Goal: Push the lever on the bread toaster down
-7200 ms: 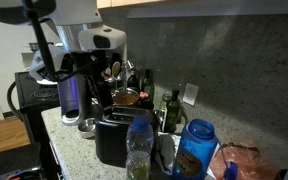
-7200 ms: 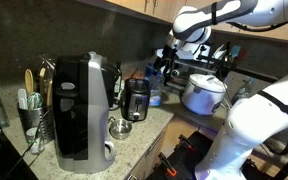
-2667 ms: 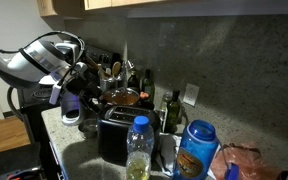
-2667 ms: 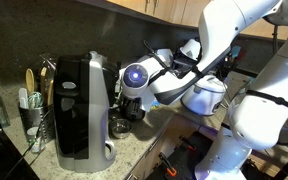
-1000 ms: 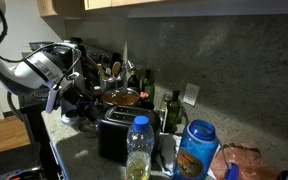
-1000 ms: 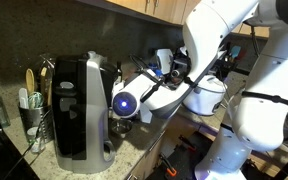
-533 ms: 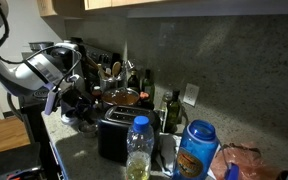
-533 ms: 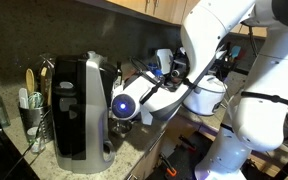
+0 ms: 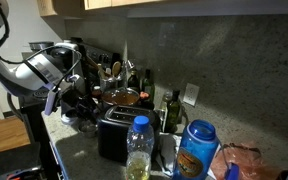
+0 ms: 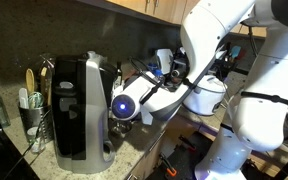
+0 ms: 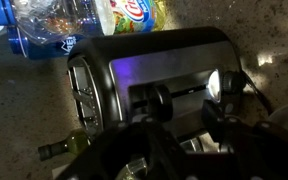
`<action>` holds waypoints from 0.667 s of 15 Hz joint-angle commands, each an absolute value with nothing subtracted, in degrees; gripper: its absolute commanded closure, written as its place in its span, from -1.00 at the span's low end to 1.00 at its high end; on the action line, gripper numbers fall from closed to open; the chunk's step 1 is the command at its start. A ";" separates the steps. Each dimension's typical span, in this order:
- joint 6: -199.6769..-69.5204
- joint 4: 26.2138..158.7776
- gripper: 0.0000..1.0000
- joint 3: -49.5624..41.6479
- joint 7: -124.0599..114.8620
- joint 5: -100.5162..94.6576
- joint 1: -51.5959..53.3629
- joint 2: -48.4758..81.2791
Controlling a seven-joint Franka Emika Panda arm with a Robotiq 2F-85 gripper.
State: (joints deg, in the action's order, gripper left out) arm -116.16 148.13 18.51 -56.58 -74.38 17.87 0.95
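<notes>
The bread toaster (image 9: 114,136) is a glossy black box standing on the speckled counter, and my gripper (image 9: 85,103) hovers just off its near upper end. In the wrist view the toaster (image 11: 159,58) lies below me, with its top slots to the left. There my gripper (image 11: 191,108) has its two dark fingers (image 11: 162,100) apart over the toaster's shiny side, with nothing between them. A dark rounded part sits at the toaster's right end by my right finger; I cannot tell whether it is the lever. My arm (image 10: 149,95) hides the toaster in an exterior view.
A clear water bottle (image 9: 137,146) and a blue bottle (image 9: 194,150) stand beside the toaster. A pan (image 9: 124,98) and dark bottles (image 9: 172,110) are behind it. A tall coffee maker (image 10: 82,110) stands close to my wrist, a white cooker (image 10: 205,92) farther along.
Over several seconds the arm came down from high above to the toaster's end. In the last half second nothing visibly moves in the exterior views.
</notes>
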 commanded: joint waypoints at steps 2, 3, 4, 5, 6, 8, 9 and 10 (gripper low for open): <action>-113.28 147.44 0.77 18.64 -55.32 -73.33 18.24 1.20; -112.96 147.44 0.94 18.66 -55.34 -73.32 18.25 1.21; -112.63 147.39 0.98 18.69 -55.38 -73.29 18.27 1.24; -112.42 147.32 1.00 18.74 -55.31 -73.21 18.30 1.24; -112.34 147.32 0.93 18.77 -55.27 -73.16 18.32 1.29; -112.30 147.33 0.92 18.76 -55.26 -73.19 18.33 1.28; -112.28 147.34 0.92 18.77 -55.34 -73.21 18.35 1.31; -112.31 147.33 0.92 18.76 -55.37 -73.14 18.33 1.30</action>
